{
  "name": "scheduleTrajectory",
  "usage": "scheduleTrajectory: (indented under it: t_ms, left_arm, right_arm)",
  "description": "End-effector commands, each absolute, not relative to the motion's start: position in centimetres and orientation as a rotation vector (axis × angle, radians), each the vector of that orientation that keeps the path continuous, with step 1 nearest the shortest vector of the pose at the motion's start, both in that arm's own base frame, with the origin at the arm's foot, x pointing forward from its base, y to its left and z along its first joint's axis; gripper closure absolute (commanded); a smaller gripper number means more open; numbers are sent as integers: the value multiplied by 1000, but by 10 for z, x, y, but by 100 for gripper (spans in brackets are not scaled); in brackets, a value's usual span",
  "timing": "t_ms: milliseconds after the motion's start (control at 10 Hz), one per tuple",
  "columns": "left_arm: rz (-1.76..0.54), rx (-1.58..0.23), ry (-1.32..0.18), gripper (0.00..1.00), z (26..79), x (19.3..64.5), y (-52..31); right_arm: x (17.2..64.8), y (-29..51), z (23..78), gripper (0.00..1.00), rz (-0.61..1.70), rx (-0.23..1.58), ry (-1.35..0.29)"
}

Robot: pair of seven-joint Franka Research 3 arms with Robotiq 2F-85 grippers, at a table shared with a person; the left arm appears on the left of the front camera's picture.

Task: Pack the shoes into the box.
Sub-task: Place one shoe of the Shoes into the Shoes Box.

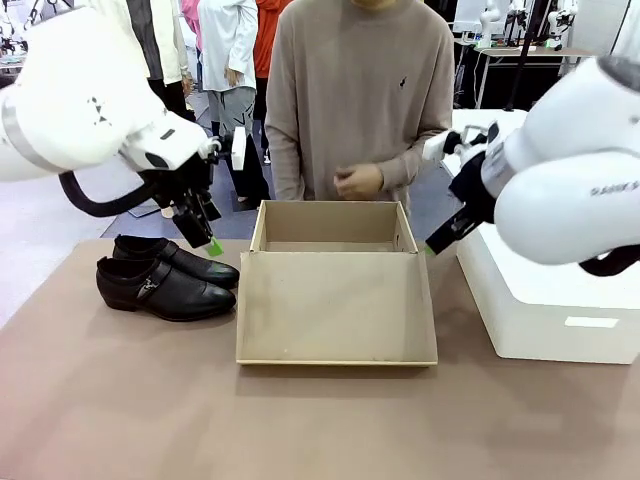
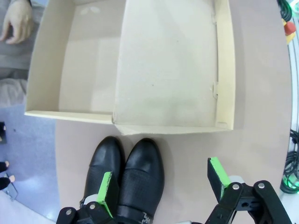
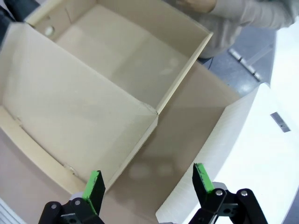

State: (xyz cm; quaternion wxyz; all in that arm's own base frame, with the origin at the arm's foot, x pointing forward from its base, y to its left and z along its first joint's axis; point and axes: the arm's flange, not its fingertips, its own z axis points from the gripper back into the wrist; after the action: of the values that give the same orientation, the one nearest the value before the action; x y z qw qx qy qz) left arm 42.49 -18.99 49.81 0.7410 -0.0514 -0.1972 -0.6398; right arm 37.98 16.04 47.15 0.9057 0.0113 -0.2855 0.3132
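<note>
**Hovering over the shoes, both grippers wide apart**

The box (image 1: pixel 330 228) sits open on the brown table (image 1: pixel 300 420), its bare cardboard floor in plain sight and its lid flap (image 1: pixel 335 305) folded down flat on the robot's side. The shoes (image 1: pixel 168 278) stand as a pair just to the left of the box, side by side and touching. In the left wrist view their glossy toes point at the box's left wall, close to the corner where the flap hinges. The shoe nearer the robot (image 1: pixel 165 288) shows its strap and small metal buckle.

The left gripper (image 2: pixel 162 183) hangs well above the pair on the box's left side, with its fingers spread wide and nothing between them. One green pad (image 2: pixel 107 191) lies over the toe of one shoe and the other pad (image 2: pixel 217 173) is over bare table. Neither pad touches the leather.

The right gripper (image 3: pixel 149 182) is at the box's right side, above the strip of table between the box and a big white block (image 1: pixel 545 300). Its fingers also stand wide apart and hold nothing.

Behind the box a person stands with one hand held in front, just above its far wall.
</note>
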Motion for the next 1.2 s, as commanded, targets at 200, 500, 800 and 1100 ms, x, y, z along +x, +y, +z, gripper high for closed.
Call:
scheduleTrajectory:
  t_ms: [200, 500, 800, 1100]
  left_arm:
    - [-1407, -168, -418, 0, 536, 422, -186]
    - [-1407, -174, -461, 0, 556, 418, -180]
    - [-1445, -246, -569, 0, 584, 411, -155]
    - [-1466, -299, -648, 0, 600, 406, -132]
  right_arm:
    - [369, 155, 527, 0, 731, 49, -604]
    - [363, 154, 538, 0, 764, 79, -627]
    - [346, 133, 555, 0, 840, 200, -731]
    - [333, 110, 568, 0, 925, 307, -817]
